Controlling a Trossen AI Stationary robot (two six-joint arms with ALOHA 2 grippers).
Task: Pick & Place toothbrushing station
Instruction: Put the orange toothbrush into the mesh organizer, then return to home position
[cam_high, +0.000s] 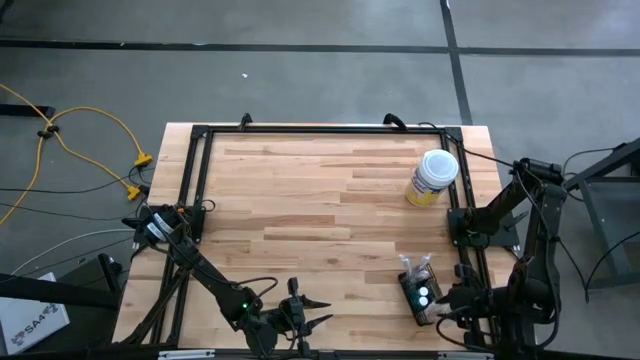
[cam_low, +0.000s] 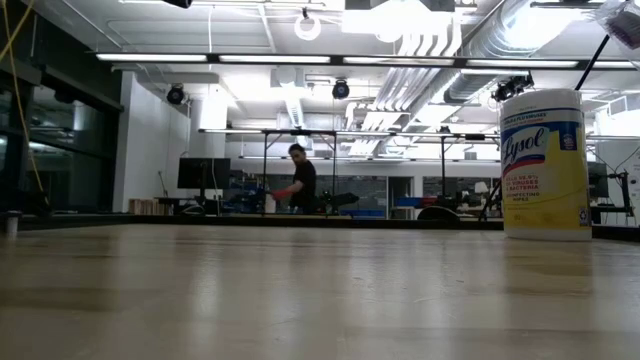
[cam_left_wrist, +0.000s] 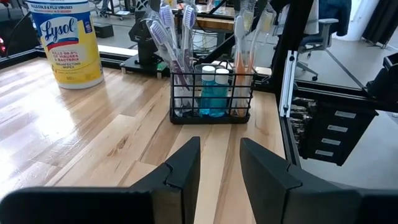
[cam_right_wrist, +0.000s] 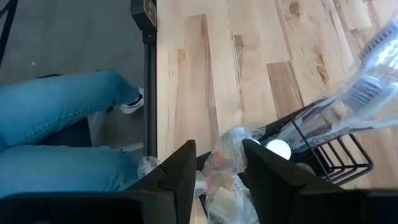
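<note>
High view: the toothbrushing station stands on the bench, near the yellow canister. Right pincer sits just beside it, fingers apart; left pincer, also apart, waits farther away.

Lighting: bright, even, from overhead.
Ceiling lamps glare white in the low view; the near table blurs there. The wood shows soft sheen beside the yellow canister. The toothbrush packets are smeared out of focus close to the right wrist camera.
</note>
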